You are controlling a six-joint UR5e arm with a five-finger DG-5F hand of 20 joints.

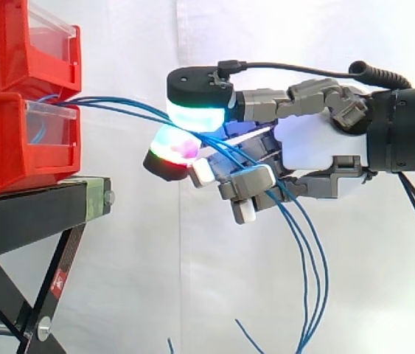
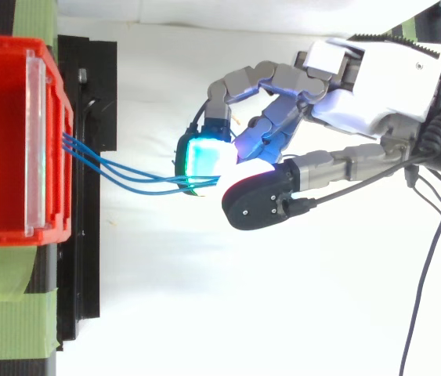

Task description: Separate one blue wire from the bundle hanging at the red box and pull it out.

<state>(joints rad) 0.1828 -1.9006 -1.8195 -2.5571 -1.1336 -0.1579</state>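
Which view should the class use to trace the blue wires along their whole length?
The side view. There the blue wires run from the red bins, pass through the robot hand, and hang down with loose ends. The top view gives the stretch from the bin to the fingertips.

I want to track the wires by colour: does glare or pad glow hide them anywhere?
Top view: the glowing pads bloom to white where the blue wires enter the hand, hiding them there. Side view: even light; the wires stand clear against the white curtain, masked just behind the grey fingers.
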